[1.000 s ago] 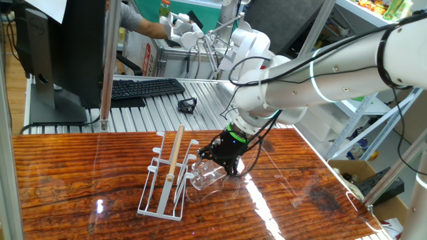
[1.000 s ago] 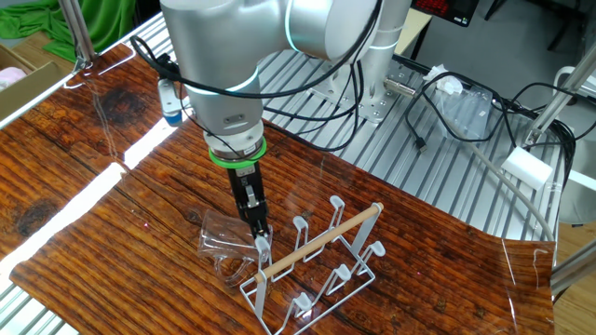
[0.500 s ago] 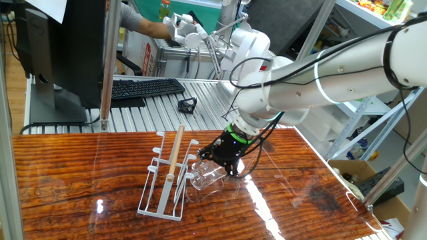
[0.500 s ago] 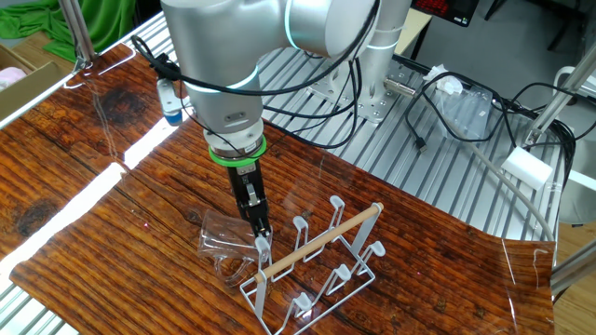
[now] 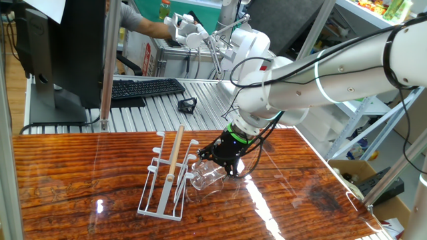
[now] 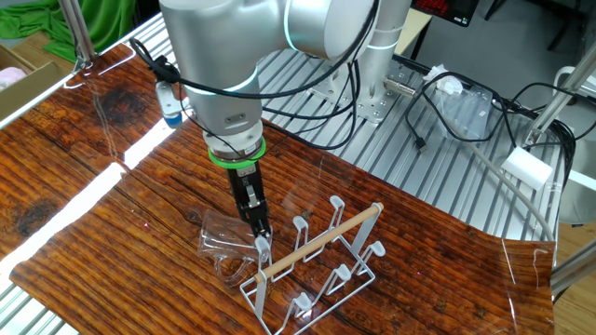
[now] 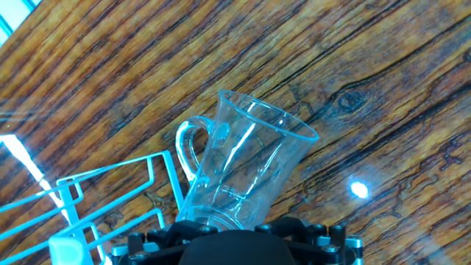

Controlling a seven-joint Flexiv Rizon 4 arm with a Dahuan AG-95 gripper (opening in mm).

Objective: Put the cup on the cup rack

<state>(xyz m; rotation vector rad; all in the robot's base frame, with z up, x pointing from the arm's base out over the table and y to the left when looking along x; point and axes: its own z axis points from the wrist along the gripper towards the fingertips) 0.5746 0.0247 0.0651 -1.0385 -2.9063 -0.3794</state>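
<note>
Jaws spread wide, black two-finger gripper point(image 5: 219, 160) low over the cup, pinching nothing that shows.

Just under the fingers, the small clear glass cup point(image 7: 246, 173) with a loop handle lies tipped on its side on the dark-grained wooden table point(image 5: 80, 173), mouth away from the white wire cup rack point(image 5: 165, 185), base against the rack's near side. Beyond stand the rack's upturned pegs and light wooden rod handle point(image 6: 321, 240); farther back, a black keyboard point(image 5: 145, 87).

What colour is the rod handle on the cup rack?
Light natural wood, on the white wire cup rack; the rod handle shows best in the other fixed view.
</note>
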